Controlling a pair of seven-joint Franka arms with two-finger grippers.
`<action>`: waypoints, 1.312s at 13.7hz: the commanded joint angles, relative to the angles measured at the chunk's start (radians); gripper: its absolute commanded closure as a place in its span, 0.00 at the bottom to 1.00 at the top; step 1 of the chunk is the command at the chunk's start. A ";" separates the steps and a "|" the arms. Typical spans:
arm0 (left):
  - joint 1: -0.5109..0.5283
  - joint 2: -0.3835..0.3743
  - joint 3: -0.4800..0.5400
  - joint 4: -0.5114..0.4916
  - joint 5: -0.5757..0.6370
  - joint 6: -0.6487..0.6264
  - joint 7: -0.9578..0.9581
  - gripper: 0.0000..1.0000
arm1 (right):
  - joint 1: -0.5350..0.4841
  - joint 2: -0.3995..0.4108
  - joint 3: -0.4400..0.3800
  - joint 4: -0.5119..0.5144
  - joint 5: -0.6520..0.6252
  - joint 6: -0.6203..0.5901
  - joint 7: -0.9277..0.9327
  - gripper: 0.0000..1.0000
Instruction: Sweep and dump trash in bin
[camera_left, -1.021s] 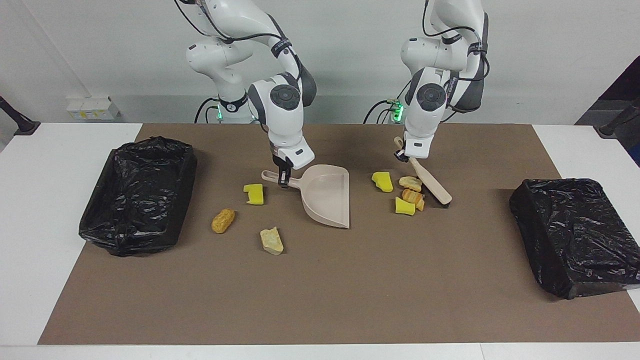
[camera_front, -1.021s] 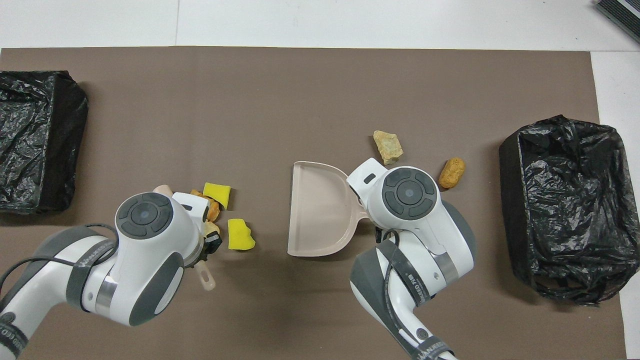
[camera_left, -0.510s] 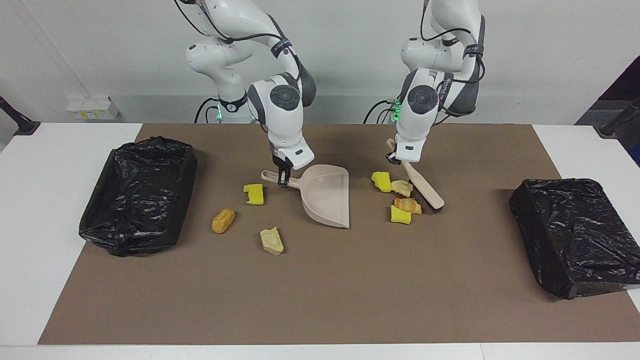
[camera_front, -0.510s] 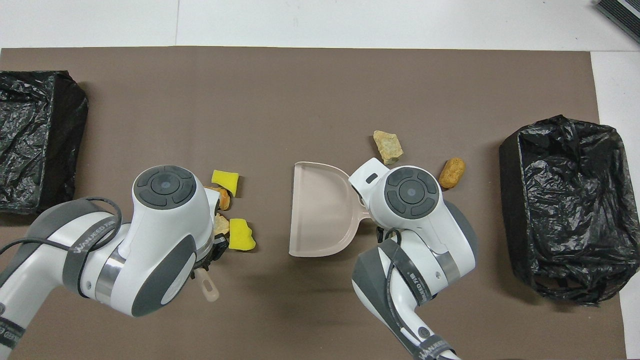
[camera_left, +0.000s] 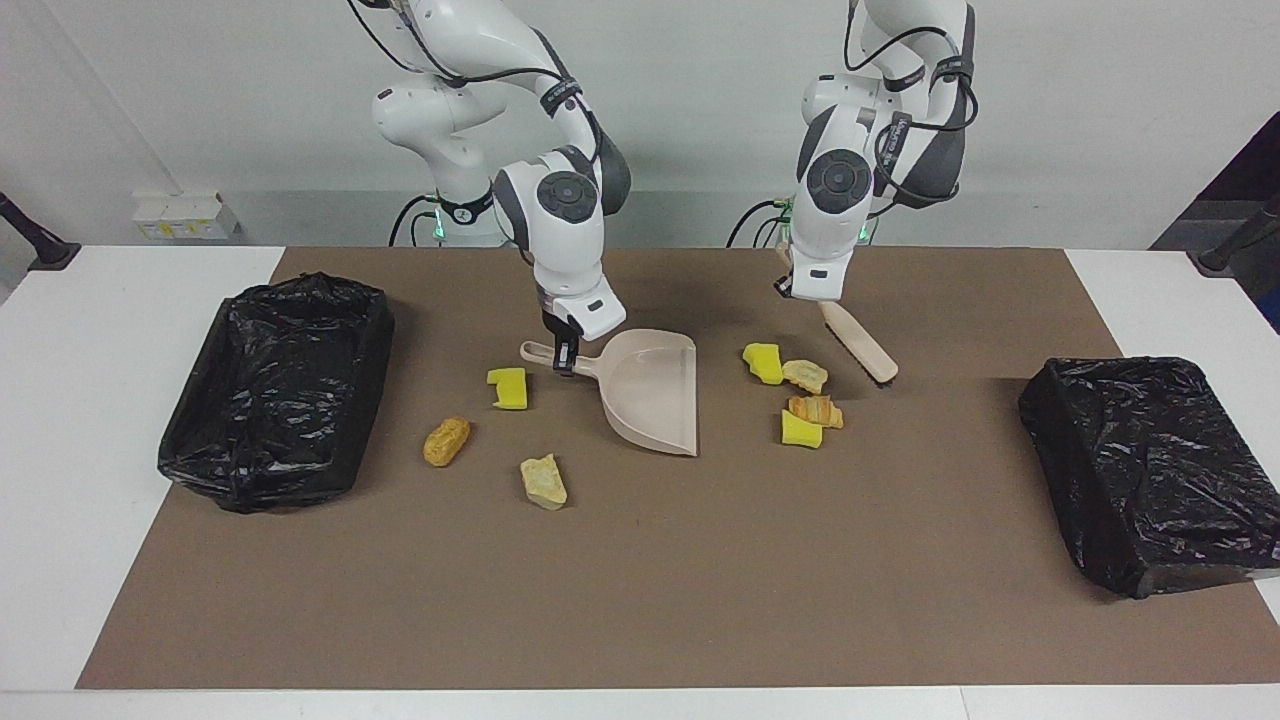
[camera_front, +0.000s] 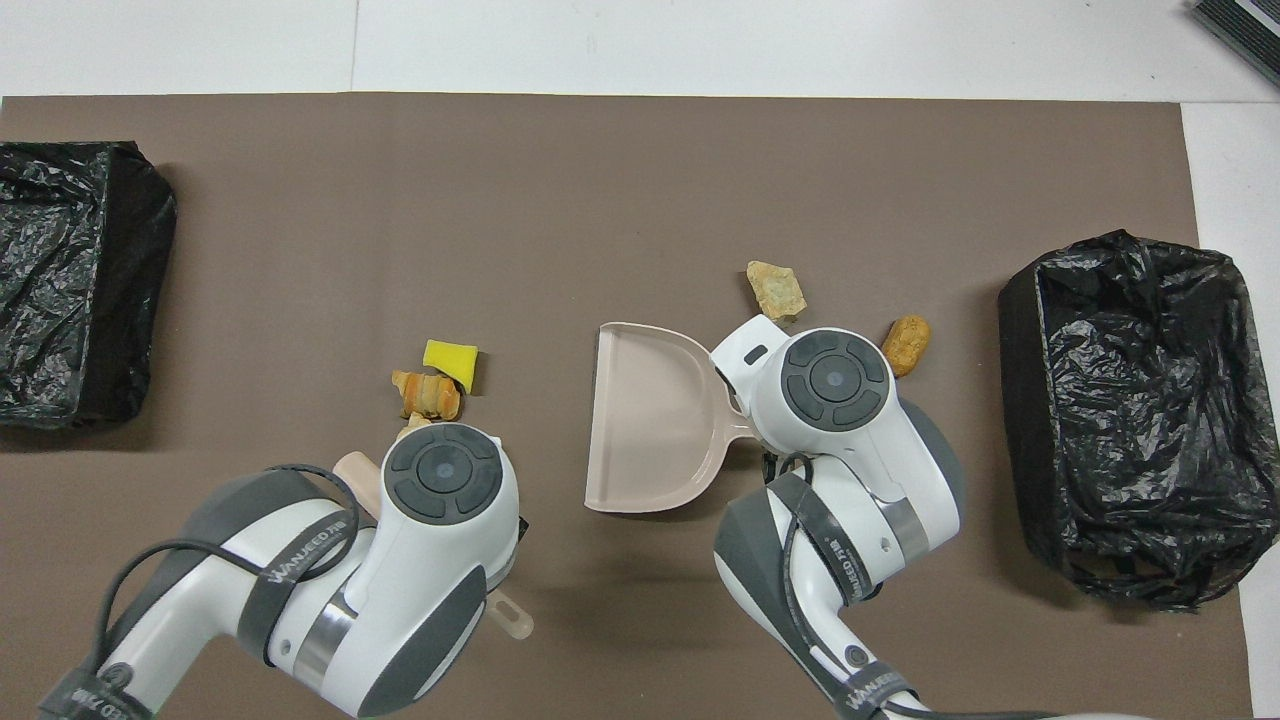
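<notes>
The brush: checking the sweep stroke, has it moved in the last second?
Yes. The brush held by the left tool has drawn back toward the robots, off the trash cluster, which stays beside the dustpan.

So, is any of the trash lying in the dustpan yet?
No, the dustpan is bare inside, and every scrap of trash lies on the brown mat beside it.

Both tools clamped: left (camera_left: 790, 290) raised, right (camera_left: 566, 352) low.

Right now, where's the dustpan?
The dustpan sits mid-table on the brown mat, its handle held by the right gripper, between a yellow chunk and the four-scrap cluster.
</notes>
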 joint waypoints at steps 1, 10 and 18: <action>-0.035 0.060 0.015 -0.019 -0.019 0.114 -0.129 1.00 | -0.015 -0.019 0.008 -0.022 -0.022 -0.013 0.028 1.00; 0.021 0.257 0.024 0.231 -0.025 0.225 -0.173 1.00 | -0.012 -0.019 0.008 -0.022 -0.021 -0.011 0.033 1.00; 0.032 0.185 0.035 0.240 -0.016 -0.048 0.236 1.00 | -0.012 -0.019 0.008 -0.022 -0.021 -0.011 0.039 1.00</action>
